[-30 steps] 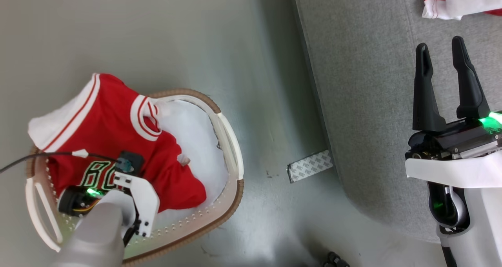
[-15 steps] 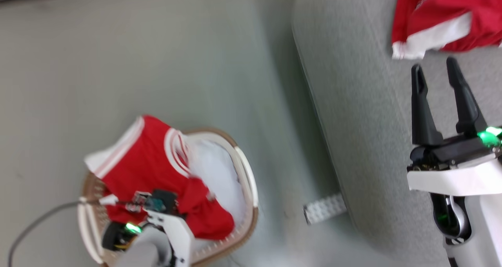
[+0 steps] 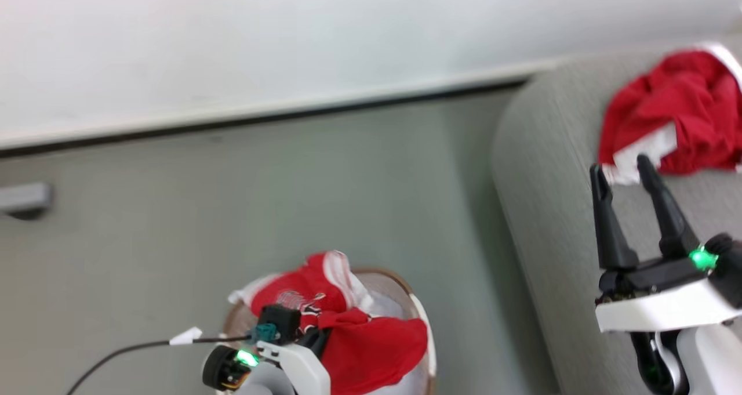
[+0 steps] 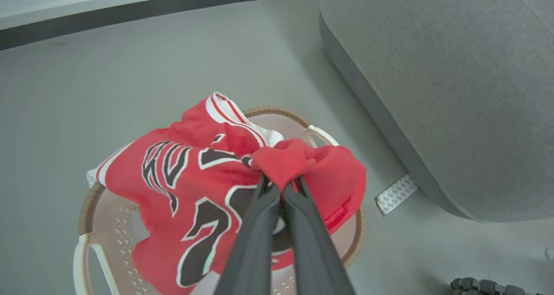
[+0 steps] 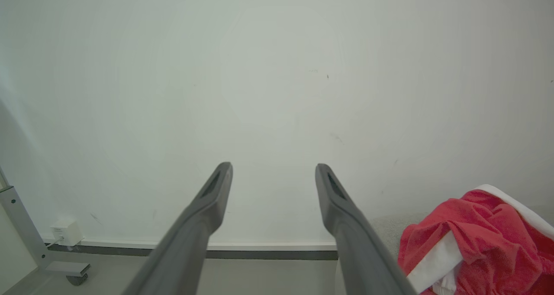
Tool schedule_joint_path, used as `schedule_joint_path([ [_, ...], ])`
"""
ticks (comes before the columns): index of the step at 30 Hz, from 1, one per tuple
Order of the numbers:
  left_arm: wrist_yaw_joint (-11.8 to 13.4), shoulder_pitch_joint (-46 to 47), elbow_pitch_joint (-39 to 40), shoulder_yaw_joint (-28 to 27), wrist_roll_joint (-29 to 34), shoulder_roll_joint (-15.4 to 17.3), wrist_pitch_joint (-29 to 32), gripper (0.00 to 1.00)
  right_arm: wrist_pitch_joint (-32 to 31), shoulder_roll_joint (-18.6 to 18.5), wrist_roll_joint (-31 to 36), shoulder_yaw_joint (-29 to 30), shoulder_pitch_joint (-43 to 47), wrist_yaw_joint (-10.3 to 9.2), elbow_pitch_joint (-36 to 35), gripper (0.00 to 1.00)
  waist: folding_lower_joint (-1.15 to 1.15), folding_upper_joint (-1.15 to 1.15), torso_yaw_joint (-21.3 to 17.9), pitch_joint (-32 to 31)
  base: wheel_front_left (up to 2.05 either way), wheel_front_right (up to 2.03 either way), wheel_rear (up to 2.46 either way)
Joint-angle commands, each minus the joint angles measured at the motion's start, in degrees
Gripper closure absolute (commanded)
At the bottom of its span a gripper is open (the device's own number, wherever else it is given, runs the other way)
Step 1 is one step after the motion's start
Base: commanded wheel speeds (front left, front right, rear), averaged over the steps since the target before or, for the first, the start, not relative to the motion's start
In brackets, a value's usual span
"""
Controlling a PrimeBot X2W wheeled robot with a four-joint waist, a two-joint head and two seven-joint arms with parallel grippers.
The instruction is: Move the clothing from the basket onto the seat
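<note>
One garment (image 3: pixel 678 111) lies by the seat's (image 4: pixel 454 91) far edge; the left gripper (image 4: pixel 280 186) pinches the jersey (image 4: pixel 181 178) above the basket (image 4: pixel 93 208), right gripper (image 3: pixel 619 166) wide, empty.

**Free room, placed from the seat (image 3: pixel 550 221)**
- Left of seat: a strip of floor (image 3: pixel 464 209) lies open between the seat and the basket (image 4: pixel 85 206).
- At seat's foot: a white patterned strip (image 4: pixel 396 194) lies flat on the floor.
- Seat top, near part: open grey fabric.
- Seat top, far part: taken by a crumpled red garment (image 3: pixel 678 111).
- Over seat: the right end effector (image 3: pixel 619 166), jaws apart, hangs near that garment.
- Left of seat: the basket mouth is covered by the red jersey (image 4: pixel 190 178), pinched in the left end effector (image 4: pixel 281 186).
- Beyond seat: the wall (image 3: pixel 290 35) closes the far side.
</note>
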State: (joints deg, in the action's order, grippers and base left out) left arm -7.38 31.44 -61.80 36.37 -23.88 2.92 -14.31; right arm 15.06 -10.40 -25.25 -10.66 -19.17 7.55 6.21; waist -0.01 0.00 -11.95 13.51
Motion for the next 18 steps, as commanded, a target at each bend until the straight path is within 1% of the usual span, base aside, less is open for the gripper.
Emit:
schedule_joint_path([
  [1,-0.15,-1.34,1.75,0.97,-1.75,0.67,-0.53,1.0,0.16,-0.22,-0.52,0.22,1.61,-0.13,0.48,0.0,0.01,0.0,4.69,-5.64,0.0,0.0,0.0],
  [5,-0.15,-2.05,6.77,2.49,-4.65,2.33,-0.91,1.0,0.16,0.06,-0.43,0.57,3.68,-0.13,1.01,0.0,0.01,0.0,6.5,-9.08,0.0,0.0,0.0],
  [9,-0.15,-2.27,13.3,3.03,-5.62,4.51,-0.9,1.0,0.16,0.26,-0.42,0.2,5.49,-0.13,1.29,0.0,0.01,0.0,7.6,-11.34,0.0,0.0,0.0],
  [15,-0.06,-2.07,23.89,0.71,-6.42,7.24,-0.89,1.0,0.15,0.52,-0.49,-0.53,7.31,-0.13,1.49,0.0,0.01,0.0,8.18,-13.3,0.0,0.0,0.0],
  [18,1.56,-1.22,29.65,-0.72,-5.21,8.99,-0.9,1.0,0.09,0.55,-0.99,-2.02,7.96,-0.13,1.44,0.0,0.01,0.0,8.13,-13.44,0.0,0.0,0.0],
])
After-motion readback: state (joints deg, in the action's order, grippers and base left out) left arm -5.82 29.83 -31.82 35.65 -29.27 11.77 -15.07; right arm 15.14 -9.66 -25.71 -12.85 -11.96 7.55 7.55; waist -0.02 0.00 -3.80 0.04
